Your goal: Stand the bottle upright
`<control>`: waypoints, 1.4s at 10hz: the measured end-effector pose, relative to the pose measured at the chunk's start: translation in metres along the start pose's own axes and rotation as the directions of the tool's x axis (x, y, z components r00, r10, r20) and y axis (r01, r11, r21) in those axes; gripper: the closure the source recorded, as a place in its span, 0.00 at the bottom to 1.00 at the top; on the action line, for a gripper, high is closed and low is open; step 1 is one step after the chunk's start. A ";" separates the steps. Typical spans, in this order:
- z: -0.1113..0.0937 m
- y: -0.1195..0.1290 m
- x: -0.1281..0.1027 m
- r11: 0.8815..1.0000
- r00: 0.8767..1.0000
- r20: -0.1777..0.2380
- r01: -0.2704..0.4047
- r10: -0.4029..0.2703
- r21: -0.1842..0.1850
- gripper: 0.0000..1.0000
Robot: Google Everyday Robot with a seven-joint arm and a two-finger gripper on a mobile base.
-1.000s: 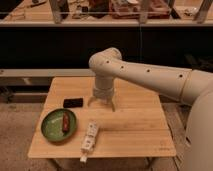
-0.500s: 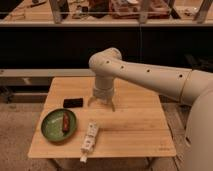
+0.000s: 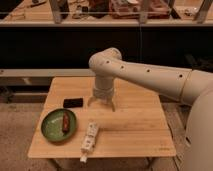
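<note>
The whitish bottle point(image 3: 89, 139) lies on its side on the wooden table point(image 3: 135, 132), near the front edge, its narrow neck end pointing toward the front. It lies just right of the green plate point(image 3: 54, 127). My gripper point(image 3: 102, 104) hangs over the middle of the table, pointing down, behind and a little right of the bottle and apart from it. Its two fingers point(image 3: 112, 105) stand spread with nothing between them.
A reddish-brown stick point(image 3: 65, 121) lies on the green plate. A small flat black rectangle point(image 3: 73, 102) lies left of the gripper. A dark shelf unit with cluttered trays stands behind the table. My white arm point(image 3: 165, 80) reaches in from the right.
</note>
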State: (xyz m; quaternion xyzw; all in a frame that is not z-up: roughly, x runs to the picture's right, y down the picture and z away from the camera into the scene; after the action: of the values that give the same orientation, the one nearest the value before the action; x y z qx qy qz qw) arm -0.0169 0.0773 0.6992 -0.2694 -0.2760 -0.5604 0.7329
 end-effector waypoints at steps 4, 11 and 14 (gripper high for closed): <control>0.000 0.000 0.000 1.000 1.000 0.000 0.000 0.000 0.000 0.28; 0.034 0.003 -0.014 0.992 0.993 -0.017 -0.119 0.119 0.038 0.58; 0.033 -0.001 -0.015 0.989 0.990 -0.028 -0.135 0.137 0.057 0.58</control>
State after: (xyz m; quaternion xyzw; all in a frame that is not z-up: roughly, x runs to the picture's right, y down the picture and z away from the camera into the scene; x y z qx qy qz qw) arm -0.0242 0.1108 0.7115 -0.2583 -0.2605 -0.5055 0.7809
